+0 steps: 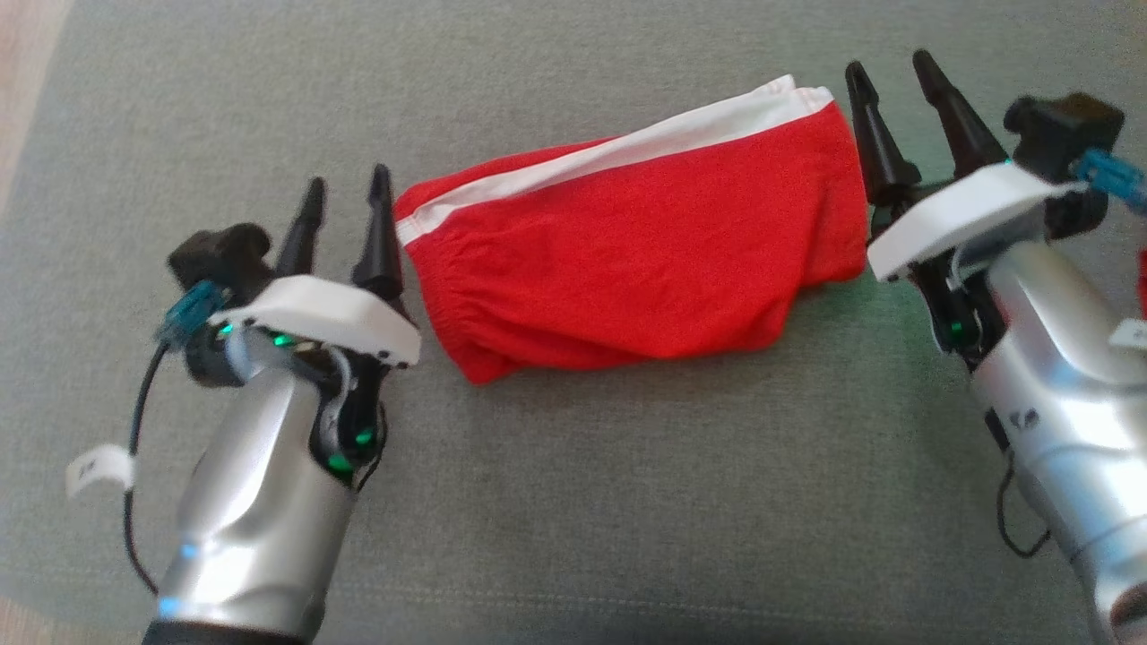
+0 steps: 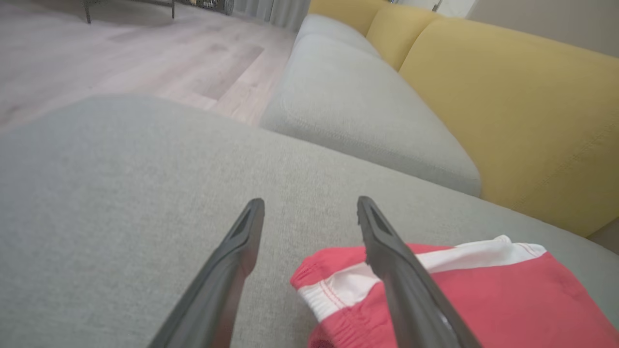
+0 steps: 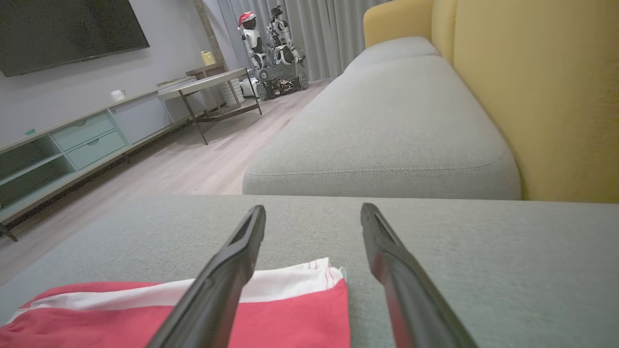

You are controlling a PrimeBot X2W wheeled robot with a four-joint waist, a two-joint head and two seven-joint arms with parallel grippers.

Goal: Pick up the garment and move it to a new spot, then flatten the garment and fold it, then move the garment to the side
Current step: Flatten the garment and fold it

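Left gripper [image 1: 348, 177] spread wide, empty — right gripper [image 1: 889, 63] likewise, folded red garment [image 1: 627, 260] between, cable tag [image 1: 99, 468] unreadable.

Grey woven-fabric sofa seat cushion [image 1: 573, 520], flat and broad beneath both grippers. Bears one thing directly: folded red fabric shorts with a white side stripe [image 1: 645, 269], lying lengthwise between left gripper [image 1: 348, 177] and right gripper [image 1: 889, 61], gathered waistband end just beside the left, other end just beside the right.
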